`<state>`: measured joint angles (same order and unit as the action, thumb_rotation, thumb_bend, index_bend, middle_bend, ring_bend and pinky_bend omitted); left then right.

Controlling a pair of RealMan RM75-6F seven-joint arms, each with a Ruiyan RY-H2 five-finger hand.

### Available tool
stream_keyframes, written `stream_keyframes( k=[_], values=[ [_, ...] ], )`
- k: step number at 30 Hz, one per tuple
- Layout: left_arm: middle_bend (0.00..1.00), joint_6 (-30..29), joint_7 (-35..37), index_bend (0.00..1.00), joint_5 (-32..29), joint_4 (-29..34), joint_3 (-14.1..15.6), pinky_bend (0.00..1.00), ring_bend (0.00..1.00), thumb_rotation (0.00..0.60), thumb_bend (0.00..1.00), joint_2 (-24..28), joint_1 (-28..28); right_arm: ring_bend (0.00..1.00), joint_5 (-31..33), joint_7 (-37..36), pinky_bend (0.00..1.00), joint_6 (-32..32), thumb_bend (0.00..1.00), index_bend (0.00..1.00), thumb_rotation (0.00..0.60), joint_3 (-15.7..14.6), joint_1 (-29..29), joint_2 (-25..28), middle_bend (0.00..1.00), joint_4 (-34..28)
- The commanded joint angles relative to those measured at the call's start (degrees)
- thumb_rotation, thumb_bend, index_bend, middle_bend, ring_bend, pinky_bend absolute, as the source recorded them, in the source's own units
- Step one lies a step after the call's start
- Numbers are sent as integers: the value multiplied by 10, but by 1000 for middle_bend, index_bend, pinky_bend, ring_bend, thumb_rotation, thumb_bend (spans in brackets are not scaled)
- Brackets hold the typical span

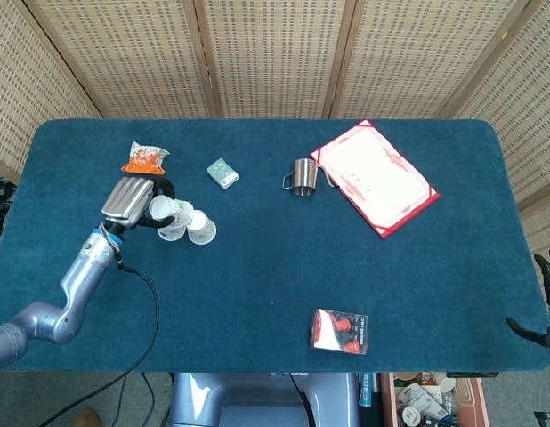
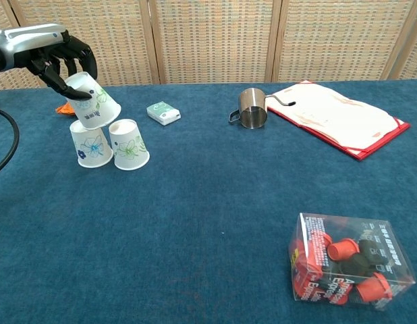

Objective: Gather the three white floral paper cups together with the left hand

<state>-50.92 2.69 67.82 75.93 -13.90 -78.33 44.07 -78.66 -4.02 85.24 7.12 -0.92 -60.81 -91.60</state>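
Blue felt table (image 2: 208,223) | left hand (image 2: 60,57) fingers clamp tilted paper cup (image 2: 95,100) | right hand (image 1: 549,307) barely visible, fingers unclear

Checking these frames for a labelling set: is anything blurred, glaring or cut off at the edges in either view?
Head view: even light, sharp overall, soft shadows; the right hand is cropped at the frame's edge. Chest view: the plastic box of capsules shows mild glare on its clear walls, the left hand holding the tilted cup is crisp, and the metal mug carries soft reflections.
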Motion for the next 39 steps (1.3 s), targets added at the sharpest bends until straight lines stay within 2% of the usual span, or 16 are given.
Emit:
stream_keyframes(
  k=[1, 6, 12, 16, 20, 24, 28, 32, 35, 36, 37, 39],
  values=[
    [497, 4, -2, 493, -1, 0, 1, 650, 501, 600, 259, 0, 2, 0, 0, -1, 0, 0, 0, 0, 600, 0, 0, 0, 0, 0],
    [476, 7, -5, 494, -3, 1, 2, 650, 493, 600, 259, -2, 4, 0, 0, -3, 0, 1, 0, 0, 600, 0, 1, 1, 0, 0],
    [348, 11, -18, 483, -12, 8, 3, 620, 383, 600, 258, 3, 6, 0, -1, -5, 0, 2, 0, 0, 600, 0, 1, 2, 0, -1],
    [278, 15, -24, 437, -19, 14, 4, 612, 354, 600, 257, 6, 6, 0, -1, -5, 0, 2, 0, 0, 600, 0, 1, 3, 0, -2],
    [251, 11, -19, 413, -17, 16, 3, 606, 338, 600, 256, 5, 5, 0, -2, -5, 0, 2, 0, 0, 600, 0, 1, 3, 0, -2],
    [208, 11, -15, 365, -13, 18, 4, 520, 284, 600, 251, 6, 5, 0, -2, -5, 0, 2, 0, 0, 600, 0, 1, 3, 0, -3],
    [196, 18, -16, 350, -12, 28, 6, 410, 282, 600, 250, 15, 6, 0, -2, -6, 0, 2, 0, 0, 600, 0, 2, 4, 0, -3],
    [166, 15, -14, 320, -8, 47, 5, 398, 264, 600, 249, 29, 5, 0, -3, -6, 0, 3, 0, 0, 600, 0, 2, 4, 0, -3],
    [72, 6, -12, 239, -4, 56, 3, 361, 198, 600, 248, 35, 1, 0, -4, -6, 0, 3, 0, 0, 600, -1, 2, 5, 0, -4],
    [32, -1, -10, 170, -1, 60, 2, 330, 151, 600, 248, 38, -1, 0, -4, -6, 0, 4, 0, 0, 600, -1, 2, 5, 0, -4],
    [7, -12, -4, 94, 3, 67, -1, 284, 90, 600, 247, 44, -6, 0, -5, -6, 0, 4, 0, 0, 600, -1, 2, 5, 0, -5],
    [0, -41, 10, 8, 13, 83, -6, 171, 15, 600, 245, 57, -21, 0, -7, -7, 0, 5, 0, 0, 600, -2, 3, 5, 0, -5]
  ],
)
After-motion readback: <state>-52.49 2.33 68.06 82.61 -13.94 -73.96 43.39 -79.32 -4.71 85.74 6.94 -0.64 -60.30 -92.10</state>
